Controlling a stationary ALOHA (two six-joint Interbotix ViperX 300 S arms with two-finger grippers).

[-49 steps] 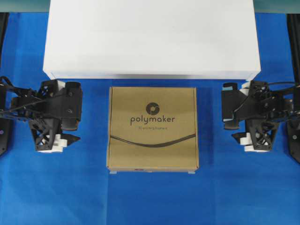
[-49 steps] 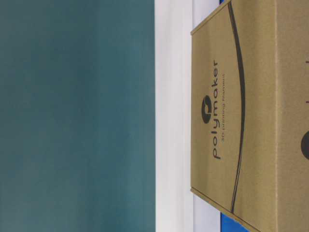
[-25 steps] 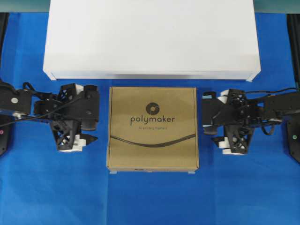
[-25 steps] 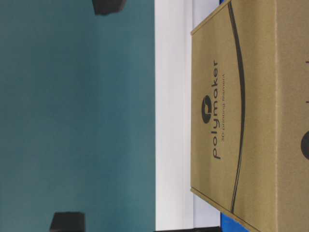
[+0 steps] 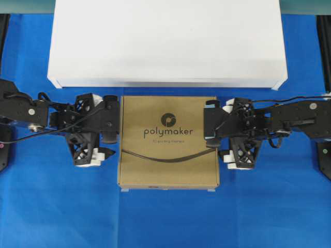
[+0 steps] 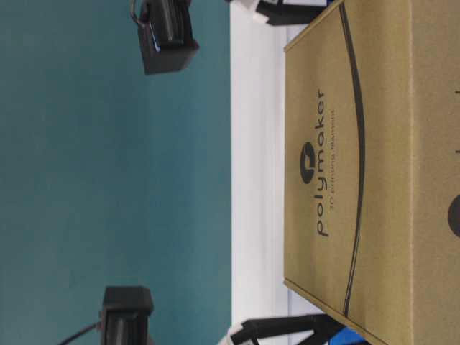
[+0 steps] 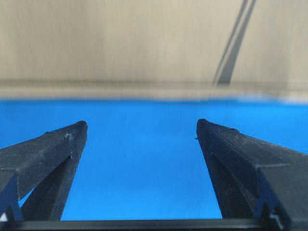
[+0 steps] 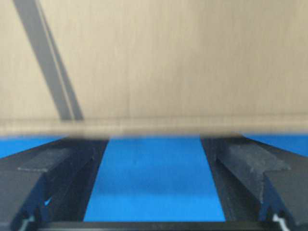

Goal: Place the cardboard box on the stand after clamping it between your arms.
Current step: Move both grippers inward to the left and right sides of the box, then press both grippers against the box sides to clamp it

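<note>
The cardboard box (image 5: pixel 168 142) lies flat on the blue cloth, just in front of the white stand (image 5: pixel 165 41). My left gripper (image 5: pixel 115 125) is at the box's left side, open and empty, with its fingertips (image 7: pixel 72 137) a short way from the box wall (image 7: pixel 144 43). My right gripper (image 5: pixel 216 128) is at the box's right side and also open. Its fingers (image 8: pixel 240 159) reach up to the box edge (image 8: pixel 168 62), which hides their tips. The box (image 6: pixel 359 180) and the stand (image 6: pixel 255 180) also show in the table-level view.
Blue cloth (image 5: pixel 165 217) covers the table in front of and beside the box. Black rails (image 5: pixel 323 31) run along the far left and right edges. Black arm parts (image 6: pixel 169 36) enter the table-level view at its top and bottom.
Both arms have moved inward from the sides to the box. The right gripper has come right up to the box's edge, and the left one stops just short. The box has not moved.
</note>
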